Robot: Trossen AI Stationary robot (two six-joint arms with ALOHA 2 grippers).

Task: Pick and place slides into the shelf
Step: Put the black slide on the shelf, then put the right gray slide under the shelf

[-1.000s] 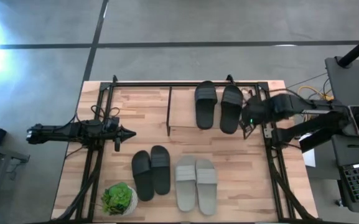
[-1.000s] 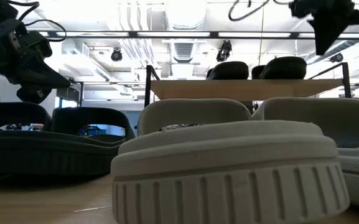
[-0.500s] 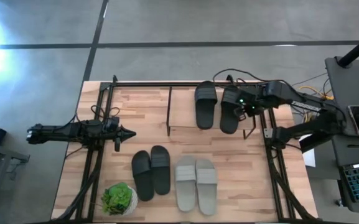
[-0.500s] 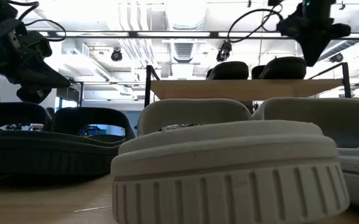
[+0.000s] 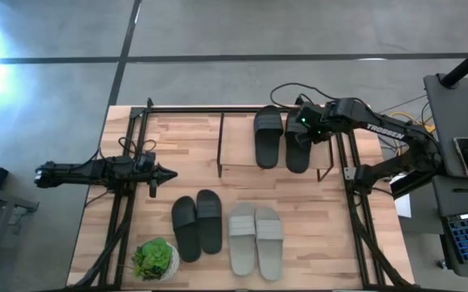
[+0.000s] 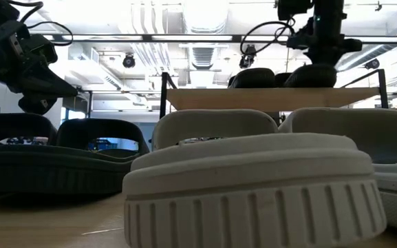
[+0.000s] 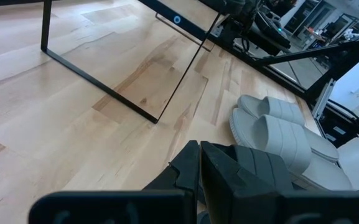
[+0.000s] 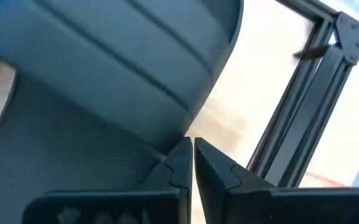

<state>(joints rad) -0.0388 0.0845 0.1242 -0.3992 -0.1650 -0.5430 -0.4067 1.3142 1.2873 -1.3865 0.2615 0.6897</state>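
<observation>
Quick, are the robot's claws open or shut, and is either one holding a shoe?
Left claw: shut, holding nothing.
Right claw: shut, holding nothing, over the black slide on the shelf.

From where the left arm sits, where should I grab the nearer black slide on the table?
Grip the black slide by its wide strap, coming from above with the left end effector: it lies flat, sole down, and the arched strap is the only raised part to close on.

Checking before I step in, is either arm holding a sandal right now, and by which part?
Nothing is held. The right tool is shut, over the black slide on the shelf. The left tool is shut, waiting at the table's left.
</observation>
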